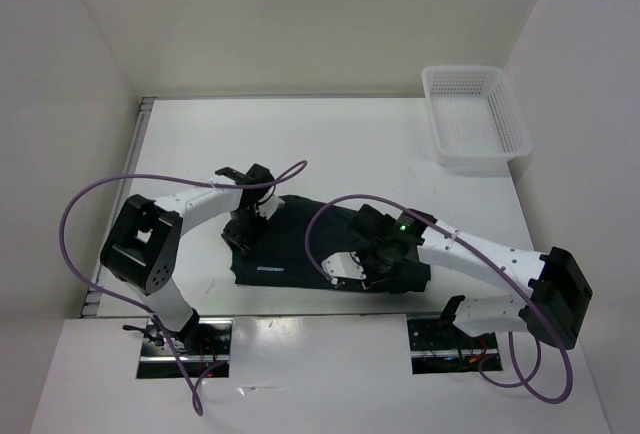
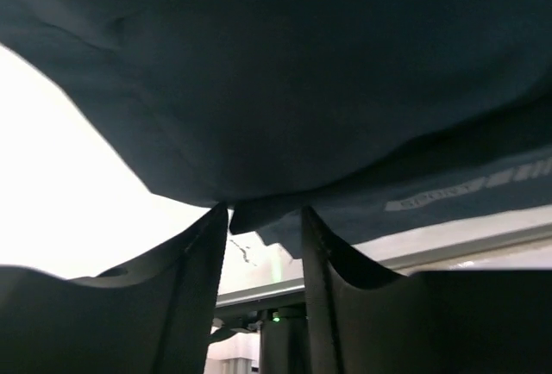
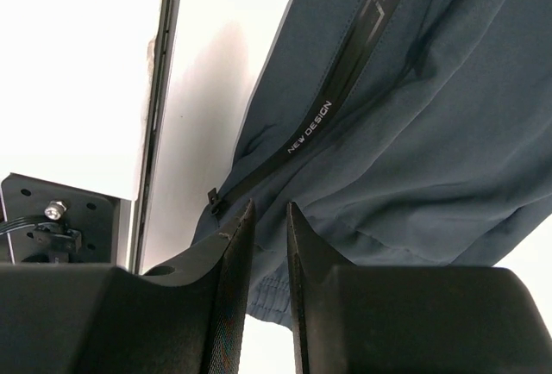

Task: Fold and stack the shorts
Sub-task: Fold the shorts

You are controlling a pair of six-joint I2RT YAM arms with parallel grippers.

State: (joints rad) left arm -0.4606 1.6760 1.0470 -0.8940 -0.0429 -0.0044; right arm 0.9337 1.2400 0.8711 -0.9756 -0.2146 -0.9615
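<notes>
We saw a white table (image 1: pixel 330 144); dark shorts (image 1: pixel 300 239) lay near its front edge, a white mesh basket (image 1: pixel 480 161) at its far right corner.

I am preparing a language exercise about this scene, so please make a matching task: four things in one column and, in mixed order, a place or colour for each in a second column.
Things
1. shorts
2. basket
3. left end effector
4. right end effector

Descriptions
A. white mesh, at the far right corner of the table
B. beside the "NEW DESIGN" print
C. dark cloth, lying mid-table between the arms
D. at the cloth's left edge

Pairs: 1-C, 2-A, 3-D, 4-B
</notes>
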